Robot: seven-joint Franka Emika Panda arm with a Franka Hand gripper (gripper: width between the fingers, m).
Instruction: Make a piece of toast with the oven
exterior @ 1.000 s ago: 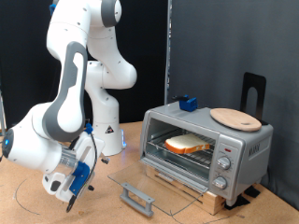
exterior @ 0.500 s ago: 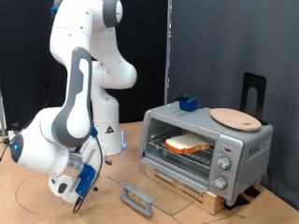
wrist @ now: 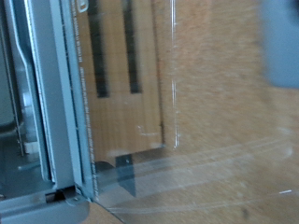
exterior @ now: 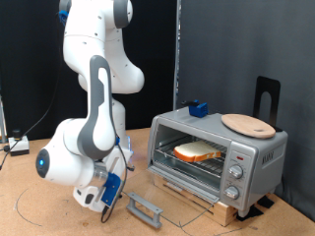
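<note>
The oven [exterior: 231,157] stands at the exterior view's right on a wooden base, with its glass door [exterior: 167,197] folded down flat and open. The piece of toast [exterior: 199,151] lies on the wire rack inside. The door's grey handle [exterior: 146,208] is at the door's front edge. My gripper [exterior: 105,203] hangs low over the table, just to the exterior view's left of the handle, with nothing seen between its fingers. The wrist view shows the glass door [wrist: 215,103] and the oven's front edge [wrist: 56,103] close up; a blurred blue shape [wrist: 280,42] is at its corner.
A round wooden board [exterior: 248,124] lies on top of the oven. A small blue object [exterior: 200,108] sits on top of the oven near its back edge, and a black stand [exterior: 267,96] rises at the far right. A thin curved line is marked on the table at the left.
The arm has swung to the exterior view's right and stayed low, bringing the gripper close to the open door's handle. The oven, door and toast have not moved.
</note>
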